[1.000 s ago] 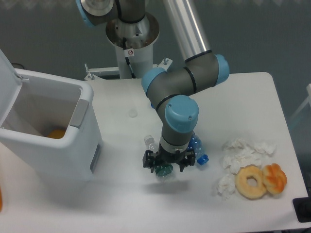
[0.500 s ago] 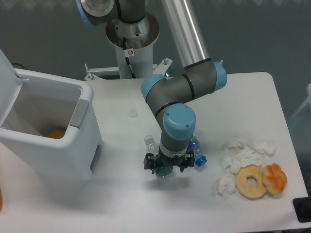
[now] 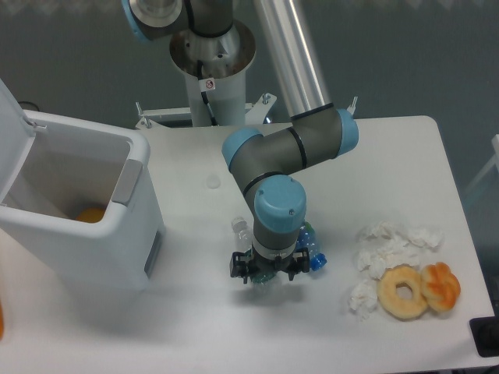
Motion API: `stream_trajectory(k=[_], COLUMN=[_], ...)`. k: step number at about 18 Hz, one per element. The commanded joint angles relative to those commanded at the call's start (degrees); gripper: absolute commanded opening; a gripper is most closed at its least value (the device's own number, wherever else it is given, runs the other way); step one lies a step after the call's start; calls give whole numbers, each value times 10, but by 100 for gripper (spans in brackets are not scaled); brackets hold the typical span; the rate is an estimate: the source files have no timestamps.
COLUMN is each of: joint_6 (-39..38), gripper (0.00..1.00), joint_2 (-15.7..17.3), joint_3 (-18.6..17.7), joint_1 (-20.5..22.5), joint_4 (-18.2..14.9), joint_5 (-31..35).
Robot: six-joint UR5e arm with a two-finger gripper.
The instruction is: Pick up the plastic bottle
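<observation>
The plastic bottle (image 3: 241, 230) lies on the white table (image 3: 390, 156) near its middle front. Its clear neck end pokes out to the upper left of my wrist, and its dark green label band (image 3: 265, 275) shows between my fingers. My gripper (image 3: 265, 272) points straight down over the bottle's body, with a black finger (image 3: 237, 266) on either side of the label. The jaws look open around the bottle. The wrist hides most of the bottle's body.
A blue-tinted bottle (image 3: 310, 247) with a blue cap lies just right of my gripper, touching or nearly touching it. An open white bin (image 3: 86, 226) stands at the left. Crumpled tissues (image 3: 390, 245) and two doughnuts (image 3: 419, 290) lie at the front right.
The wrist has moved a little lower over the bottle. The fingers stay on either side of the green label. The bottle has not visibly moved.
</observation>
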Motion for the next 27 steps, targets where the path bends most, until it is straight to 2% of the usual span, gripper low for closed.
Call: stream_trajectory(k=[7,16,24,27], joint_6=[2,3,3,2], gripper=[100,99,82,81], joint_2=[-2,-1,-1,0], joint_3=[-13,-13,-13,-13], joint_1=[-4,-5,-5,-5], joint_4=[1,1,1,1], joint_5=[3,10,25,25])
